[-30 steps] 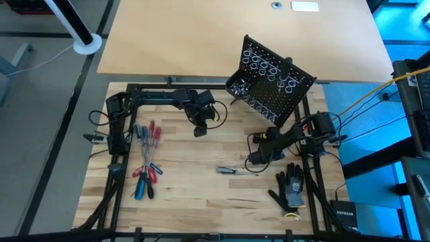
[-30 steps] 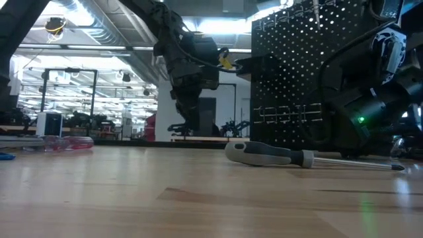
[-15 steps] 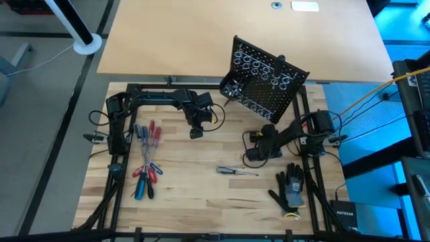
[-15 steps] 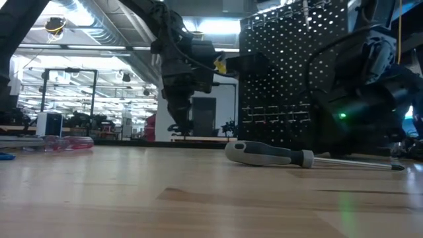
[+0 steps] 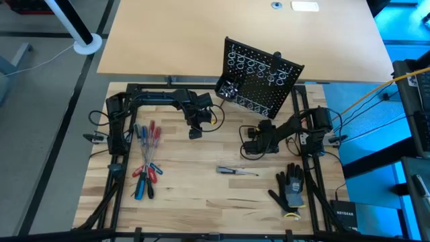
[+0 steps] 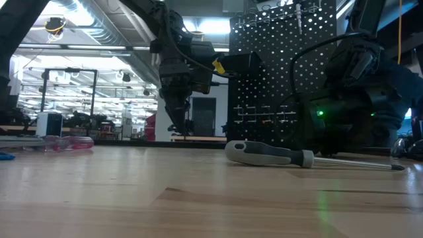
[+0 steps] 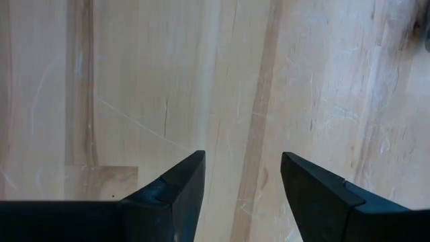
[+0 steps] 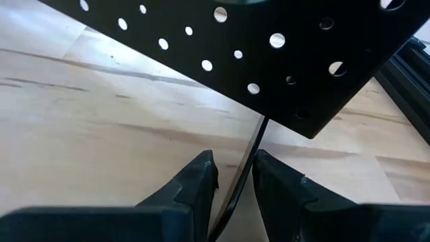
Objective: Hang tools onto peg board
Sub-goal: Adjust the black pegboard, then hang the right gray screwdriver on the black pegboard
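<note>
Peg board (image 5: pixel 261 85) leg clamped by R end effector (image 5: pixel 250 149) | L end effector (image 5: pixel 195 133) apart | screwdriver (image 5: pixel 236 171) nr

Left gripper (image 7: pixel 242 178) fingers apart over bare tabletop (image 7: pixel 134 81), prob. hovering.

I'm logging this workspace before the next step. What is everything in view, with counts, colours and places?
Peg board: one, black, tilted at the table's far edge, thin leg between right gripper's fingers.
Screwdriver: one, grey-black handle, table centre.
Tools: a cluster, red and blue handles, table's left.
Work glove: one, black-grey, near right.
Table: one, pale wood.
Left gripper: open, above bare table.
Right gripper: shut on peg-board leg.
</note>
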### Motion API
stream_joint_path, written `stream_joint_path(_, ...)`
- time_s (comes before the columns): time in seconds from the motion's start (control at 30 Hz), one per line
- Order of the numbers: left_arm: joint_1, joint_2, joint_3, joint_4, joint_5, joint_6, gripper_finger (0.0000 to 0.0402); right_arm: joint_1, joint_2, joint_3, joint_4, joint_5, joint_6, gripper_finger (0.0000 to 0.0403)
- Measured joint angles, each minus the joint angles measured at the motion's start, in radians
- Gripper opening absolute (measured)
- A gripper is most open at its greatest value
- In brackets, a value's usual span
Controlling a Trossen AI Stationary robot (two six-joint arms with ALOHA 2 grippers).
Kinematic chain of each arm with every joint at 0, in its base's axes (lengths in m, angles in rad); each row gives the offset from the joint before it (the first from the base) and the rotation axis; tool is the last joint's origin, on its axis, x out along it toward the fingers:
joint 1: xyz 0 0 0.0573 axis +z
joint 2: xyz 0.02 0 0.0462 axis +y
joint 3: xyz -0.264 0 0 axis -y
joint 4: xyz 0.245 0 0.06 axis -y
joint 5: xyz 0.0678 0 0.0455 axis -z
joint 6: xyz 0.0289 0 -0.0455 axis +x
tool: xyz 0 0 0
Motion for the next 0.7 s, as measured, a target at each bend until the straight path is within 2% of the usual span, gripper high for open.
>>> stream_joint_path(0.23, 0.000, 0.000, 0.000, -0.006, 0.000, -0.004, 0.0184, -0.012, 0.000, 0.001, -0.004, -0.006, -0.003, 0.0109)
stream_joint_path(0.4, 0.000, 0.000, 0.000, -0.020, 0.000, -0.004, 0.0184, -0.012, -0.005, 0.014, -0.045, -0.028, -0.005, 0.0132)
stream_joint_path(0.6, 0.000, -0.001, 0.000, -0.013, 0.001, 0.001, 0.0184, -0.011, -0.018, 0.100, -0.280, -0.113, -0.006, 0.0181)
stream_joint_path(0.7, -0.002, -0.001, 0.000, -0.012, 0.001, -0.001, 0.0184, 0.030, -0.024, 0.145, -0.383, -0.122, -0.007, 0.0198)
